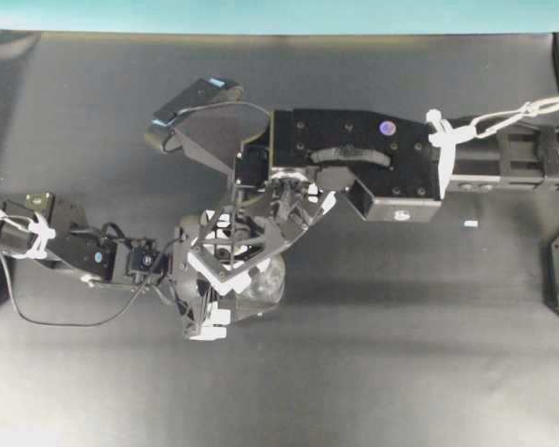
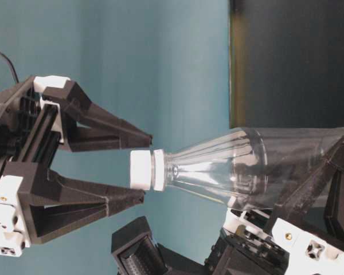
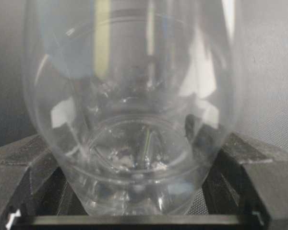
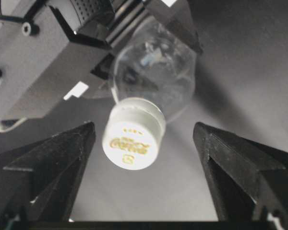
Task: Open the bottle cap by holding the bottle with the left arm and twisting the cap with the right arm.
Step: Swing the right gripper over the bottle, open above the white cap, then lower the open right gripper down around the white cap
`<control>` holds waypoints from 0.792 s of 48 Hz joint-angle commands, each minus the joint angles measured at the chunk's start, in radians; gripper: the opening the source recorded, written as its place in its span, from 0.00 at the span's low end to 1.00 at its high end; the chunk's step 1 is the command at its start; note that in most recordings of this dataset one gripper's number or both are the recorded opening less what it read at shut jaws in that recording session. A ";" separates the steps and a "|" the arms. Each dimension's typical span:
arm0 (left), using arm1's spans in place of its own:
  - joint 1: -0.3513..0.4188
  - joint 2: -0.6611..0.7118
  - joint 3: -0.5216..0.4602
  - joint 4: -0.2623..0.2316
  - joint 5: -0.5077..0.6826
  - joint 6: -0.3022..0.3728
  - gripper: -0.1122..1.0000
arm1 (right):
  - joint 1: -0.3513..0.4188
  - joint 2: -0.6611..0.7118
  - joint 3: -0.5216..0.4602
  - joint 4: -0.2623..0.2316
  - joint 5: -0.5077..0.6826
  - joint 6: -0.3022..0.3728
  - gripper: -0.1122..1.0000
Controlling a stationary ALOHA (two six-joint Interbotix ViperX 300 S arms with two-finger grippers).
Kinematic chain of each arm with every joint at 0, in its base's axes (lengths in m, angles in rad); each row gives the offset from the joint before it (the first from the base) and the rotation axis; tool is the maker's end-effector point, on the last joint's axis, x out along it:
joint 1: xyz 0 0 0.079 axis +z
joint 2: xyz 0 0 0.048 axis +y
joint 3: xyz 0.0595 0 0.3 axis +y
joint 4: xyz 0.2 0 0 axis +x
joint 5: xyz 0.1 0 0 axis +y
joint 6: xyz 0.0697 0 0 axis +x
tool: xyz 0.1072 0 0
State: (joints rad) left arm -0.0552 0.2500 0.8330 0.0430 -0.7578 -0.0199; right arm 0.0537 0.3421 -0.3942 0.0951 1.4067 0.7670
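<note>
Bottle (image 2: 264,166) one, gripped by left claw (image 2: 298,229); cap (image 4: 133,138) one, between wide-open right claw (image 4: 144,158) fingers.

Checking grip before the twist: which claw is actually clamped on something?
The left claw, shut around the bottle; the right claw gapes either side of the cap.

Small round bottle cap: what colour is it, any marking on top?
White bottle cap, with a faint gold Coca-Cola logo on top; clearest in the right wrist view.

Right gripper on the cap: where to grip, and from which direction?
Grip the bottle cap on its round side wall, coming in straight along the bottle's axis from the cap end. The cap faces the open right gripper head-on, between its fingers; the left gripper holds the body.
</note>
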 commanded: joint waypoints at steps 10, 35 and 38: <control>-0.006 -0.003 -0.003 0.003 -0.003 0.000 0.83 | 0.008 -0.006 -0.003 0.000 -0.002 0.008 0.55; -0.006 -0.003 -0.002 0.003 -0.003 0.000 0.83 | 0.008 0.005 -0.028 0.041 0.003 -0.440 0.44; -0.006 -0.003 -0.002 0.003 -0.003 0.000 0.83 | 0.009 0.005 -0.031 0.044 0.003 -0.560 0.44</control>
State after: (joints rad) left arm -0.0568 0.2500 0.8376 0.0430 -0.7578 -0.0215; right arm 0.0537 0.3497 -0.4096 0.1289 1.4128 0.3129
